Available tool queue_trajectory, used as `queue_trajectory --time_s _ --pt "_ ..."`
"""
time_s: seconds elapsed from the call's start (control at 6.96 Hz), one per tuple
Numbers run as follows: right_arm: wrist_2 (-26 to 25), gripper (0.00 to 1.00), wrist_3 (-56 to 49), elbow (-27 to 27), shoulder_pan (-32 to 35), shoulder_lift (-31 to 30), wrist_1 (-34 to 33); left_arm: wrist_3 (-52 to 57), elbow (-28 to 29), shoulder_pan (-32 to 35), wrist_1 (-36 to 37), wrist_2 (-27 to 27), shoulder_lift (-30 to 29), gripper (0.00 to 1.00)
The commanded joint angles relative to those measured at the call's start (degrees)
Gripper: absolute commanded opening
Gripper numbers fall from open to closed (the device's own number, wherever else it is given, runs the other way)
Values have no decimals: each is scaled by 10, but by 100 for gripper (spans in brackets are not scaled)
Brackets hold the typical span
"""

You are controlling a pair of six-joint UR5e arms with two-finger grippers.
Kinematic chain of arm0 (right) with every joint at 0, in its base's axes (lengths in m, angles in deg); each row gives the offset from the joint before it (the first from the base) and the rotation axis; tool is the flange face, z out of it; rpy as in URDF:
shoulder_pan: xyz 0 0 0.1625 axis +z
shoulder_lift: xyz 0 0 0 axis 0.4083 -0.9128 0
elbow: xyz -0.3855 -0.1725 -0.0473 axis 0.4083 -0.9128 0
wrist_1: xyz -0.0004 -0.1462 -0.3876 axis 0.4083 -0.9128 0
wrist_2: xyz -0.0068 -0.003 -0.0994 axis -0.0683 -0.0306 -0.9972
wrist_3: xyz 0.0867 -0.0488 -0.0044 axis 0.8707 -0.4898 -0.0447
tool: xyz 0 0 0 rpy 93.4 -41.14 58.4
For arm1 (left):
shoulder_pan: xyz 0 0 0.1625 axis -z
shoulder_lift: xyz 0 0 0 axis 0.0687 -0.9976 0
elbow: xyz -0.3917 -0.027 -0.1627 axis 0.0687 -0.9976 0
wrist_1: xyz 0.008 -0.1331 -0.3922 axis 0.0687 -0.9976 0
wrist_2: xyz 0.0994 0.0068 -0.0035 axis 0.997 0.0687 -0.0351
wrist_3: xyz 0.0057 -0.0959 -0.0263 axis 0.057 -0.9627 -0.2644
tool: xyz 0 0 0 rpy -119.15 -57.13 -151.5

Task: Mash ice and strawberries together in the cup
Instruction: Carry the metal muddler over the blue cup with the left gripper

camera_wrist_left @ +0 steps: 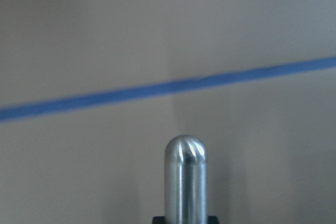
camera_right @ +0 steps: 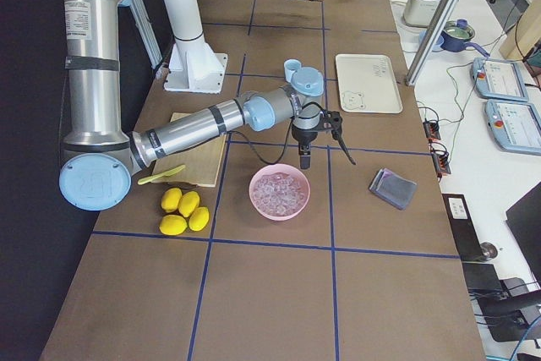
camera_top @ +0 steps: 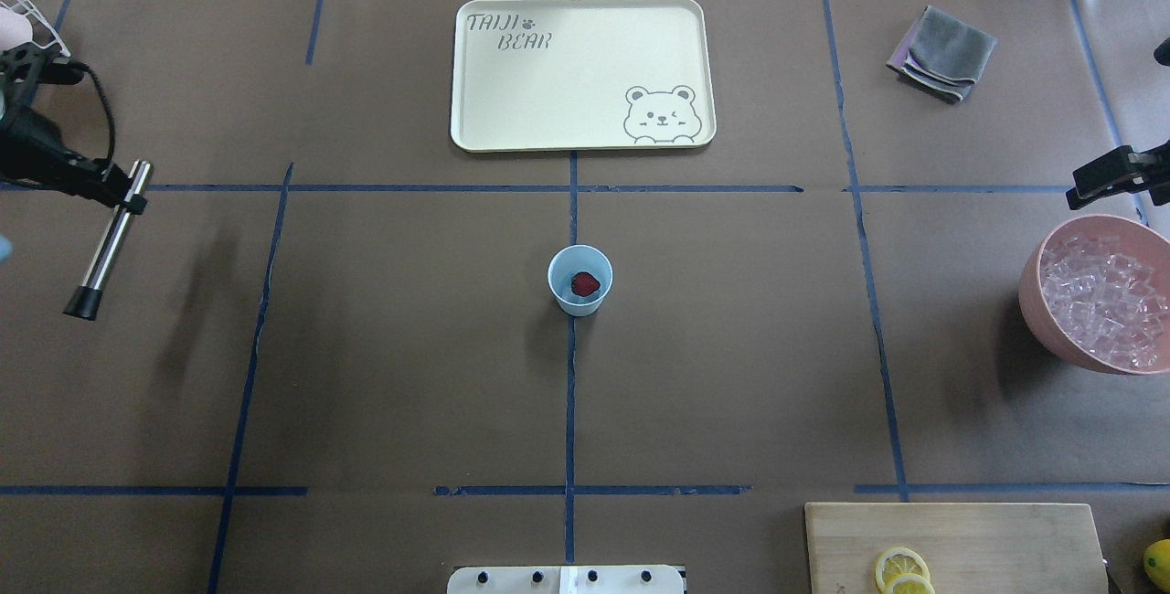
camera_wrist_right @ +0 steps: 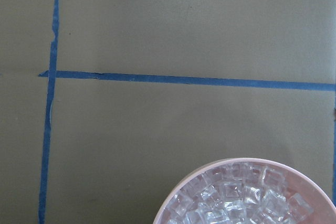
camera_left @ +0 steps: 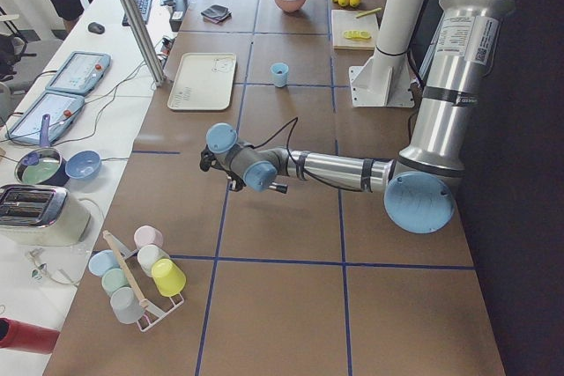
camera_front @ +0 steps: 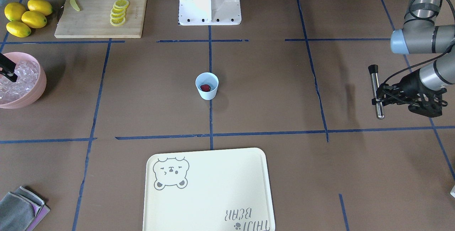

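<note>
While ice [camera_top: 1101, 297] sits apart (bowl [camera_top: 1031, 309]), cup [camera_top: 576, 305] holds strawberry [camera_top: 585, 283].

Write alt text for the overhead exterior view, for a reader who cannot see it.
A blue cup holding one red strawberry stands mid-table. The left gripper grips a metal rod at left; a pink bowl of ice sits at right, near the right gripper.

Work table [camera_top: 366, 347] laid with brown paper and gridded by blue tape lines [camera_top: 570, 393].

A white side bench [camera_left: 115, 143] is set along one long side of the table, and a slanted aluminium post [camera_left: 136, 19] is seen rising where the two meet. Dark floor [camera_left: 529, 173] is shown along the opposite side. The paper surface is evenly lit, and only soft shadows are cast on it.
</note>
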Motion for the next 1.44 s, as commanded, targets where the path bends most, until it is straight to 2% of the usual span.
queue_trajectory --time_s 0.0,0.14,0.29,0.43,0.72,0.86,1.01,1.15,1.29 --pt "0 100 -1 0 0 1 1 -94 -69 -81 19 6 -107 0" --pt "0 100 0 -4 0 4 1 -114 -108 -170 18 82 -159 0" --pt "-1 100 -1 -4 0 6 0 -117 -112 -245 15 147 -217 0" --pt "-1 100 -2 -9 0 9 0 -116 -132 -256 -28 222 -233 4" --pt "3 100 -15 -9 10 9 1 -111 -125 -303 -247 403 -222 2" --pt "5 100 -15 -8 13 9 1 -94 -120 -348 -312 540 -222 2" --pt "10 100 -15 -8 15 9 1 -14 -120 -381 -359 627 -223 2" --pt "10 100 -15 -8 16 9 1 11 -106 -410 -419 692 -222 3" --pt "10 100 -15 -6 17 9 1 30 -92 -416 -441 737 -230 3"
